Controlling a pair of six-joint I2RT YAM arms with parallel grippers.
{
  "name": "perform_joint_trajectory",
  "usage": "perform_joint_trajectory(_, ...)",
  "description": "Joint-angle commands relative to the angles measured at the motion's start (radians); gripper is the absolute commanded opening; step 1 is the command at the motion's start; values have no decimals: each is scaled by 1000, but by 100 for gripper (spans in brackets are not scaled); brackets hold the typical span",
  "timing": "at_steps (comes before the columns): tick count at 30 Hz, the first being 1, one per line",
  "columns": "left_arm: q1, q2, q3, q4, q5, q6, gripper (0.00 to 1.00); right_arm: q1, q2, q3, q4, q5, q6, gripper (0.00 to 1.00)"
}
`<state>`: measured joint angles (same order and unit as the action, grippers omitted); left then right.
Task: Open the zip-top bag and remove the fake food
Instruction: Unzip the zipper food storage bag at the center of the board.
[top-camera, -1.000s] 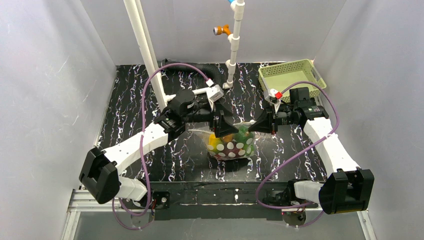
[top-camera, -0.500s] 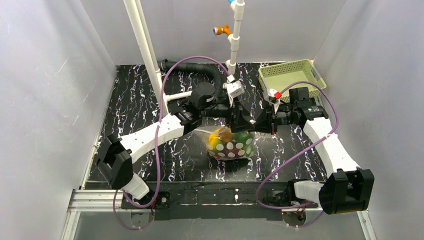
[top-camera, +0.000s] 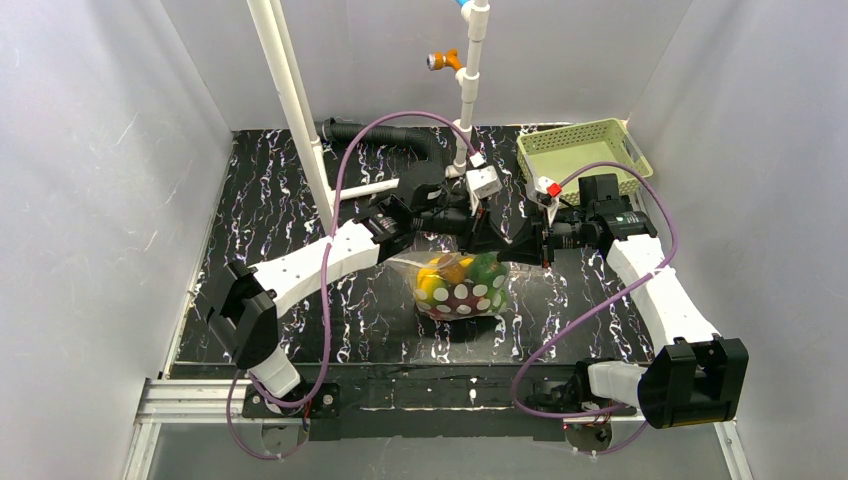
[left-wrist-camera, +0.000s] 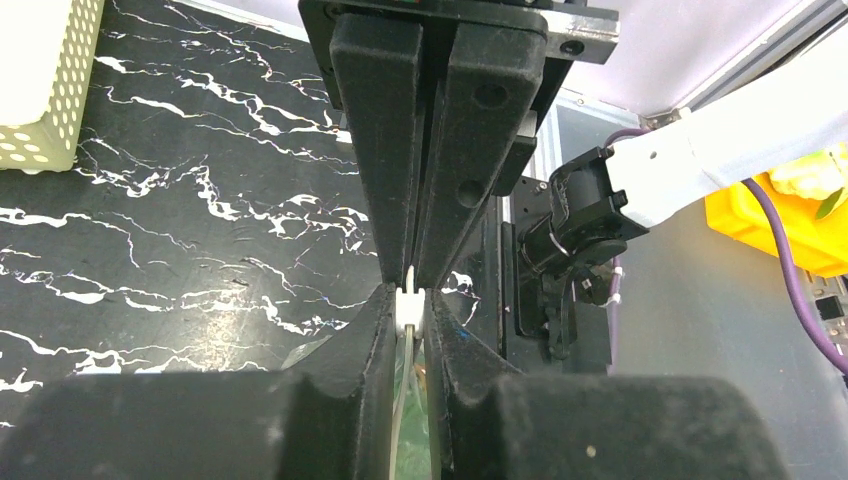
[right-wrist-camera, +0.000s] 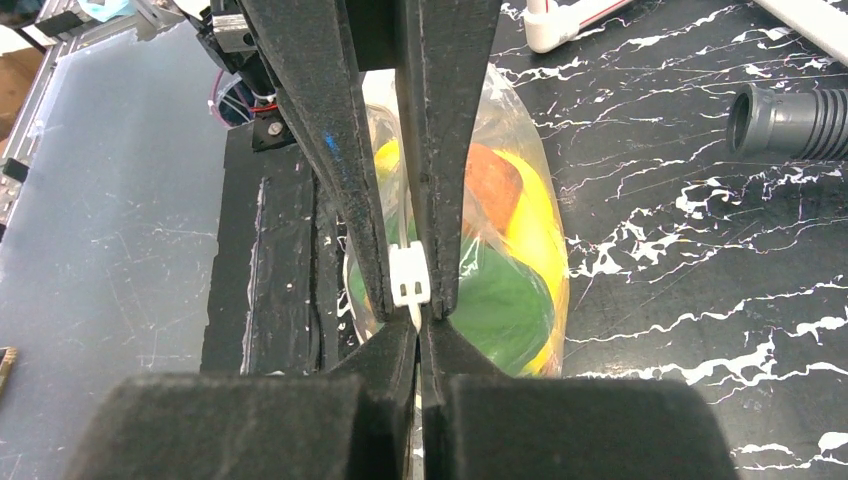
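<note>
Clear dotted plastic of the zip-top bag (top-camera: 462, 290) rests on the black marbled worktop (top-camera: 270, 215), between the two arms. It is bulging with the fake food (right-wrist-camera: 510, 290), with yellow, green and orange pieces showing through. Both pincers meet nose to nose at the right end of its mouth. The left pincer (left-wrist-camera: 407, 300) is clamped on the white slider (right-wrist-camera: 410, 275). The right pincer (right-wrist-camera: 418, 335) is closed on the bag's top edge just beside that slider.

The seal's long axis appears to run from this meeting point towards the robot's left. The slider would therefore likely travel away from the right pincer, which anchors the edge. None of the food is out yet.
</note>
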<state>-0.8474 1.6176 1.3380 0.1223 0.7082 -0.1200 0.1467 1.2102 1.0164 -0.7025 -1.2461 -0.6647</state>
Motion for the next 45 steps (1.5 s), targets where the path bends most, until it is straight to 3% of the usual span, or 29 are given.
perform_joint_trajectory(1, -2, -68, -22, 15, -5, 27, 0, 5, -31, -3, 6, -8, -4, 1)
perform_joint_trajectory(45, 64, -311, -210, -147, -52, 166, 0, -75, -60, -13, -20, -12, -35, 1)
